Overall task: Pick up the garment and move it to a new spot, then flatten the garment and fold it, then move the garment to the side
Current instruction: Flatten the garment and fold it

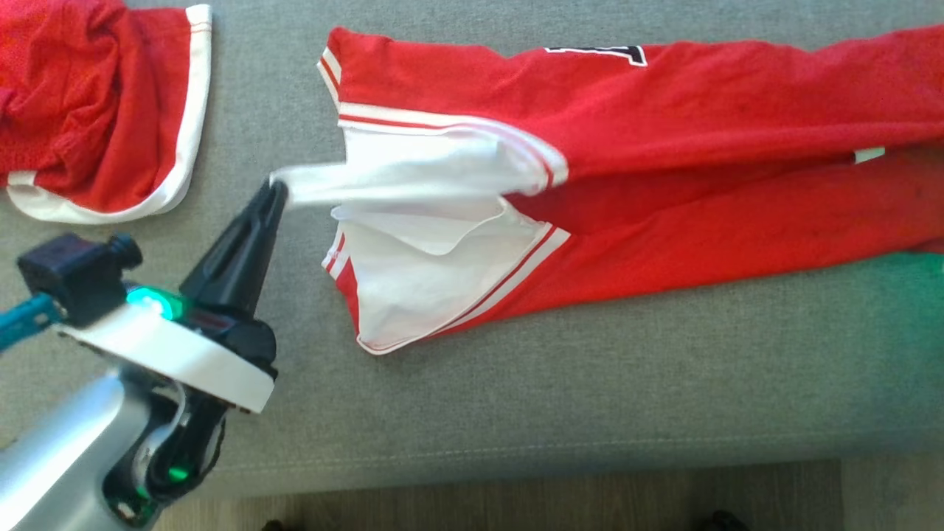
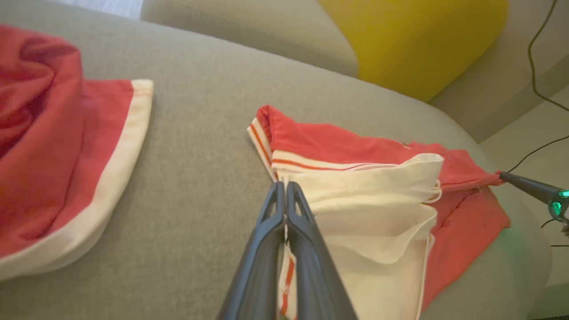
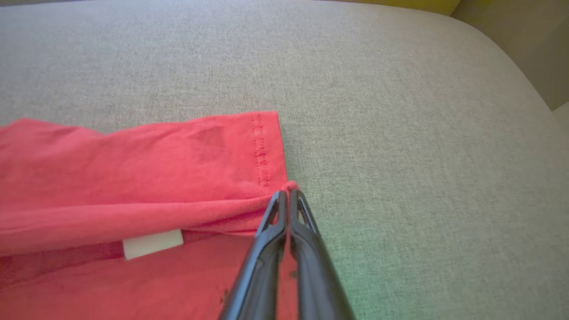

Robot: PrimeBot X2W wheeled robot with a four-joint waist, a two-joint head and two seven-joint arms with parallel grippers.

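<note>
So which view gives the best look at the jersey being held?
The head view: the jersey lies stretched along the sofa, left gripper pinching its white sleeve. The left wrist view shows that sleeve end close up; the right wrist view, the red hem corner in the right gripper.

- Grey fabric couch seat [image 1: 590, 383] with a stitched seam near its front edge.
- Yellow cushion [image 2: 413, 40] against the grey backrest [image 2: 249, 31].
- Brown wood floor [image 1: 516, 501] below; black cables [image 2: 530, 58] trail over pale floor [image 2: 533, 129].

We see the garment [image 1: 664, 147] as soft matt cloth. The cushion [image 1: 590, 383] wears coarse grey weave; our left pincer [image 1: 276, 186] looks smooth dark plastic.
</note>
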